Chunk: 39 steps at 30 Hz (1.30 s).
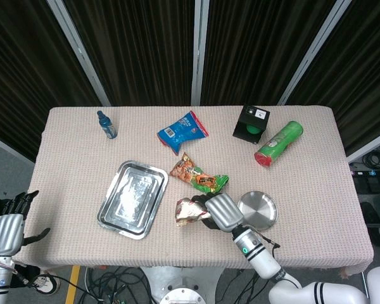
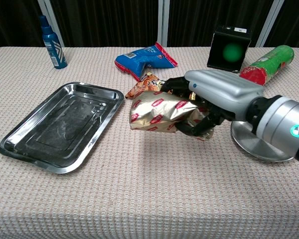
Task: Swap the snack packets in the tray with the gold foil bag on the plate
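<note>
The tray (image 2: 60,127) lies empty to the left of my right hand (image 2: 209,102), long side running away from me. My fingers grip the gold bag (image 2: 157,112) just short of its rim. My left hand (image 1: 6,231) hangs open off the table, holding nothing.

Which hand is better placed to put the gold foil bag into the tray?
Right. The right hand grips the gold foil bag near the empty tray; the left hand hangs off the table's left edge, holding nothing.
</note>
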### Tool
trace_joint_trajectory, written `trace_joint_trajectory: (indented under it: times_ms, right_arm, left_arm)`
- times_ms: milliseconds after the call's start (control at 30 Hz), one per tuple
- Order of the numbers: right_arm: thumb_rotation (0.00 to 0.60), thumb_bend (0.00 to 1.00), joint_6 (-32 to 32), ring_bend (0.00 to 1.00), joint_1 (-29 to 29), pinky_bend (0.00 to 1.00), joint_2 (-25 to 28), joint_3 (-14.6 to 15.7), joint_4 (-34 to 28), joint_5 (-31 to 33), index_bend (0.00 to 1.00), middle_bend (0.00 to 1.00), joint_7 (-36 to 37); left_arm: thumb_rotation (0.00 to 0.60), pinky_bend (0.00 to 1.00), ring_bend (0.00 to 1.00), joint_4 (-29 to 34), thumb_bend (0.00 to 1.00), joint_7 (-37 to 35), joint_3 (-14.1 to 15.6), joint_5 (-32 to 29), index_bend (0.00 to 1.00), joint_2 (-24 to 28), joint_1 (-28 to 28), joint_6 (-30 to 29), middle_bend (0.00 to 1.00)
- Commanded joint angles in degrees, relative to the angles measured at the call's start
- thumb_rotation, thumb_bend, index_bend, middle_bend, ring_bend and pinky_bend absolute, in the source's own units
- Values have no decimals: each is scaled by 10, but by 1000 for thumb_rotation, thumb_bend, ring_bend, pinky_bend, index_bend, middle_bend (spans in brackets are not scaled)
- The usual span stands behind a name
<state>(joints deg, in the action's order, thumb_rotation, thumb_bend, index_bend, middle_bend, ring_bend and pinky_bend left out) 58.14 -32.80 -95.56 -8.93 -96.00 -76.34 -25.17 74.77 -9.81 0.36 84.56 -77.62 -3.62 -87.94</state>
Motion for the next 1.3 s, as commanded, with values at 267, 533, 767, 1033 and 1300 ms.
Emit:
trace_joint_trajectory:
  times_ms: [267, 533, 767, 1033, 1300]
  right_arm:
    - [600, 85, -37, 131, -48, 239, -74, -14, 85, 24, 40, 172, 27]
    - [600, 0, -14, 0, -47, 93, -30, -5, 43, -24, 0, 28, 74]
    - [600, 0, 61, 0, -12, 93, 74, -12, -46, -62, 0, 43, 84]
    - [600, 0, -9, 0, -65, 74, 58, -81, 41, 90, 0, 45, 46]
    - [600, 0, -66, 0, -130, 21, -22, -98, 161, 219, 0, 42, -7]
  left_arm:
    - [600, 154, 82, -10, 122, -6, -1, 1, 117, -1, 7, 6, 155]
    - [600, 154, 82, -15, 123, -14, -4, 2, 117, -2, 13, 6, 155]
    - [600, 154, 82, -13, 122, -21, -6, 7, 117, 0, 18, -1, 156]
    - [600, 154, 82, -5, 122, -20, -8, 25, 117, 1, 19, -18, 157]
    - [600, 154, 82, 10, 122, -26, -8, 32, 117, 9, 20, -21, 157]
